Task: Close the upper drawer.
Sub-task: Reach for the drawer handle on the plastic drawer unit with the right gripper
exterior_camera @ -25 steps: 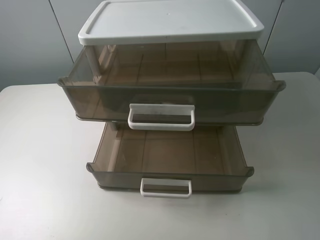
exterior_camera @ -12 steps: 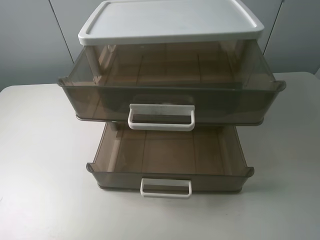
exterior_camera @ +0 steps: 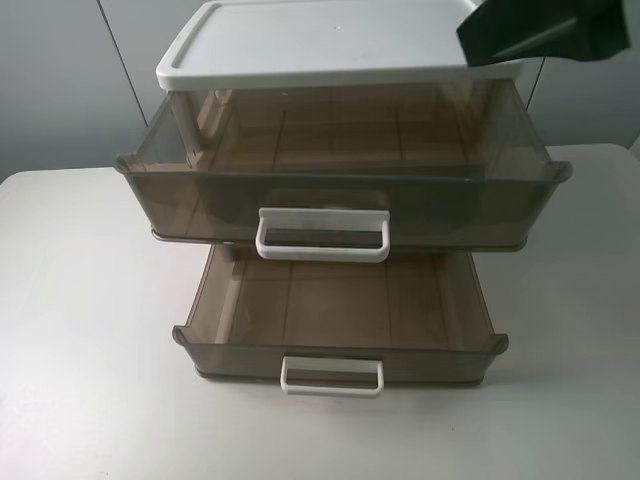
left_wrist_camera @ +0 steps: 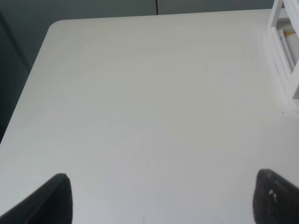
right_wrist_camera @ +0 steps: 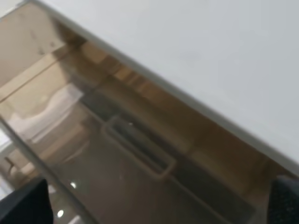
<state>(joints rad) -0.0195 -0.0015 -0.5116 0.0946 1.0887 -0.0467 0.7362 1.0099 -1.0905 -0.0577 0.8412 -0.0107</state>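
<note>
You see two smoky translucent plastic drawers pulled out on the white desk [exterior_camera: 80, 350]. The taller upper drawer [exterior_camera: 340, 190] juts out beneath the white cabinet top [exterior_camera: 330, 40], above the shallower lower drawer [exterior_camera: 340, 345]. The left claw [left_wrist_camera: 163, 198] and the right claw [right_wrist_camera: 154, 203] both gape wide, empty.

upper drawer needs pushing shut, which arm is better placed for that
Right, probably. The right arm hangs above the cabinet's white top, and its open right gripper looks straight into the upper drawer. The left gripper faces the table, with only the cabinet's edge in view.

A white table [exterior_camera: 80, 350] bears one drawer cabinet [exterior_camera: 340, 40], towards its back
</note>
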